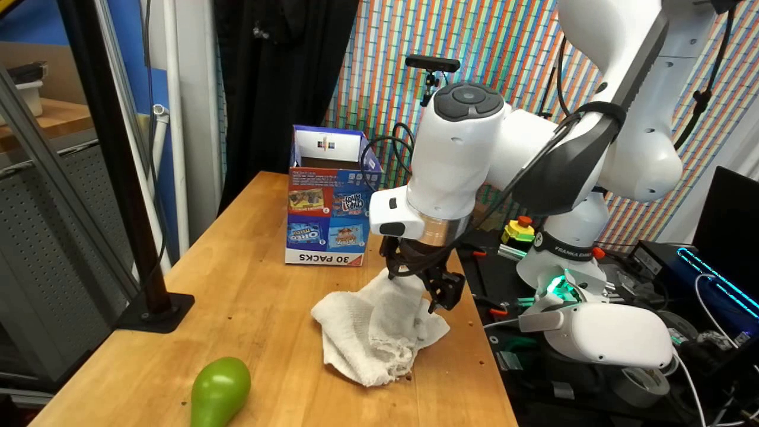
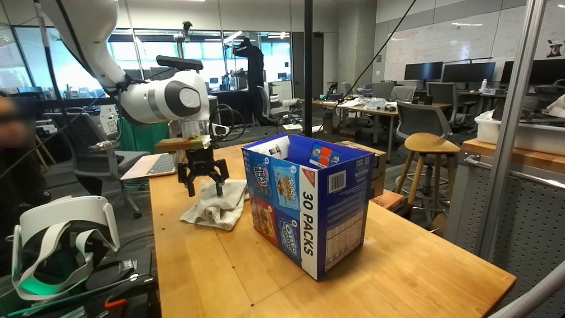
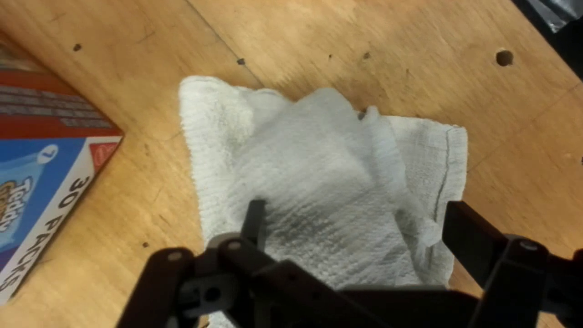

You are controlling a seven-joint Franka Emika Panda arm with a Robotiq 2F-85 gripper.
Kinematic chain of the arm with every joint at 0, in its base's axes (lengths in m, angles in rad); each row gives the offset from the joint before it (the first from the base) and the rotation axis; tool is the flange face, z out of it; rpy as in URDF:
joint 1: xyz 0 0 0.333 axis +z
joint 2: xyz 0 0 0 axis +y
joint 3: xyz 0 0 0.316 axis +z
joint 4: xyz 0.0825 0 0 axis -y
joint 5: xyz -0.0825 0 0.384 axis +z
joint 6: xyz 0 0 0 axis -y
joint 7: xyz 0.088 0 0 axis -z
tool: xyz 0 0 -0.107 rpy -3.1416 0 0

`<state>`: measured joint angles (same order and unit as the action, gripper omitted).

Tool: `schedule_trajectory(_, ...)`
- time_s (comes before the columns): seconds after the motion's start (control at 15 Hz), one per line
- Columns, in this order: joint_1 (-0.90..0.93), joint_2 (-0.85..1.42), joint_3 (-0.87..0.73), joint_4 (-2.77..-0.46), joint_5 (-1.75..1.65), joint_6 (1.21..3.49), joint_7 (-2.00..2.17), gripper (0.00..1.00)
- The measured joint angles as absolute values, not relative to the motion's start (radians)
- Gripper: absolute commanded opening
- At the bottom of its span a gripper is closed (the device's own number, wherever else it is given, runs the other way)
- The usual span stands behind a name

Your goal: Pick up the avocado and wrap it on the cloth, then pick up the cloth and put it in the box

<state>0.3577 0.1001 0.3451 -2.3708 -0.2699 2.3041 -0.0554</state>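
The table (image 1: 249, 284) carries all that the job needs, its bare wood running down to the bottom edge of the frame in an exterior view. Next comes the box (image 1: 329, 210), upright with its top open, a little above and left of the frame's middle in an exterior view. Its floor is hidden, so I cannot tell what may lie inside; the last step, loading it, looks undone.

The cloth (image 1: 372, 335) is on the table, lower centre of the frame in an exterior view, near the box but outside it: a strip of wood shows between the two in the wrist view. It is rumpled, one part folded over and raised in a hump; whether anything lies under that fold cannot be told.

The jaws stand wide apart above the cloth, at the bottom of the wrist view, gripping nothing; whether a tip brushes the fabric is unclear.

Smallest is the avocado (image 1: 220, 391), on the table at the lower left in an exterior view, partly cut off by the frame, well apart from the cloth and unwrapped. I judge every stage to be left: picking it up, wrapping it, lifting the cloth, filling the box.
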Motion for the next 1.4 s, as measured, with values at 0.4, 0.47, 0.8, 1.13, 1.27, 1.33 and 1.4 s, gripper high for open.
schedule_trajectory(0.4,0.367,0.117,0.343,-2.371,-0.424,2.311,0.024,1.0)
schedule_trajectory(0.47,0.366,0.121,0.342,-2.371,-0.426,2.313,0.031,1.0)
schedule_trajectory(0.8,0.366,0.13,0.339,-2.371,-0.426,2.322,0.056,0.64)
schedule_trajectory(1.13,0.366,0.118,0.338,-2.364,-0.427,2.322,0.075,0.24)
schedule_trajectory(1.27,0.366,0.104,0.337,-2.362,-0.428,2.322,0.084,0.09)
schedule_trajectory(1.33,0.366,0.096,0.336,-2.362,-0.428,2.322,0.088,0.06)
schedule_trajectory(1.4,0.366,0.088,0.336,-2.362,-0.428,2.321,0.092,0.04)
